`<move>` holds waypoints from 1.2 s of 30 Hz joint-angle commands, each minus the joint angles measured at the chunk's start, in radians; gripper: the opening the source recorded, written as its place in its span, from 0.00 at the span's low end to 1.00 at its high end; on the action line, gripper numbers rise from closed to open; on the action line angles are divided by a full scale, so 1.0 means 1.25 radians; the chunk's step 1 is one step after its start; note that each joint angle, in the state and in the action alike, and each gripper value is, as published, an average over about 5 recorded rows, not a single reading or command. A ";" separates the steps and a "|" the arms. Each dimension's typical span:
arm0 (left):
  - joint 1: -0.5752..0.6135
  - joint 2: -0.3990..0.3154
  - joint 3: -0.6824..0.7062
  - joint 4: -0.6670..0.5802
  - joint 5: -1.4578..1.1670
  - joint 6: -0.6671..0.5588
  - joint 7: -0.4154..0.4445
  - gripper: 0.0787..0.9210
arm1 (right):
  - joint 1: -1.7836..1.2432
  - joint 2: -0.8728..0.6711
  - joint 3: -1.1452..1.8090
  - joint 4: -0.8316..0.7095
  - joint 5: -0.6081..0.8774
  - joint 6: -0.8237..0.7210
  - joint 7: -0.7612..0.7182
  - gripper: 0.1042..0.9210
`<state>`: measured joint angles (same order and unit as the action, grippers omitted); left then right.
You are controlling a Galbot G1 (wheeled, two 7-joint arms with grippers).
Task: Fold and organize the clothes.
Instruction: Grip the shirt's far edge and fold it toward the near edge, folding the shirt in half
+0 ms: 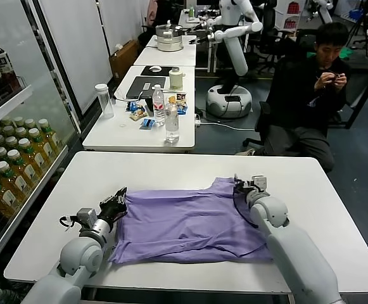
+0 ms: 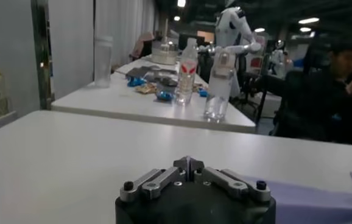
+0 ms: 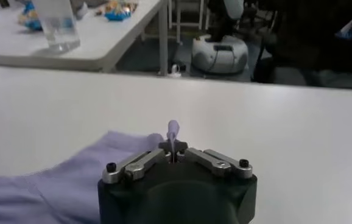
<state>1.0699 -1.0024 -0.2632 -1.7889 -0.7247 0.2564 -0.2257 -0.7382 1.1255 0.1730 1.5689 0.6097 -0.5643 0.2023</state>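
Observation:
The lavender T-shirt point(image 1: 190, 225) lies spread on the white table point(image 1: 171, 168), partly folded, with a sleeve at its far right. My left gripper point(image 1: 119, 199) is at the shirt's left edge. In the left wrist view its fingertips point(image 2: 189, 163) are pressed together with a thin bit of fabric showing between them, and the shirt point(image 2: 313, 199) lies off to one side. My right gripper point(image 1: 237, 185) is at the shirt's far right corner. In the right wrist view it point(image 3: 173, 146) is shut on a thin tab of the shirt point(image 3: 72, 176) that sticks up between the fingertips.
A second table point(image 1: 126, 133) stands behind with two water bottles point(image 1: 171, 123), a tall cup point(image 1: 104, 100), a laptop and snacks. A person in black point(image 1: 310, 95) sits at the back right. A drinks fridge point(image 1: 12, 145) is on the left. Another robot point(image 1: 231, 63) stands at the back.

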 commanded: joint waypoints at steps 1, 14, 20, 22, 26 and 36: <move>0.098 0.026 -0.034 -0.139 -0.012 0.004 0.003 0.04 | -0.128 -0.070 0.068 0.230 0.005 -0.001 0.004 0.01; 0.192 0.019 -0.044 -0.171 0.027 0.076 0.002 0.04 | -0.370 -0.104 0.195 0.387 -0.004 -0.011 0.017 0.01; 0.211 0.023 -0.061 -0.166 0.033 0.106 0.000 0.04 | -0.422 -0.101 0.228 0.401 -0.013 -0.011 0.021 0.01; 0.218 0.022 -0.063 -0.166 0.039 0.115 0.001 0.04 | -0.433 -0.099 0.232 0.401 -0.016 -0.011 0.022 0.01; 0.225 0.018 -0.060 -0.163 0.056 0.130 0.003 0.04 | -0.438 -0.092 0.228 0.387 -0.025 -0.011 0.023 0.01; 0.210 0.003 -0.048 -0.142 0.127 0.118 0.010 0.09 | -0.393 -0.066 0.167 0.327 -0.067 -0.012 0.023 0.05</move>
<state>1.3208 -0.9912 -0.3235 -1.9720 -0.6364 0.3986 -0.2136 -1.2135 1.0395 0.3993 1.9943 0.5509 -0.5788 0.2320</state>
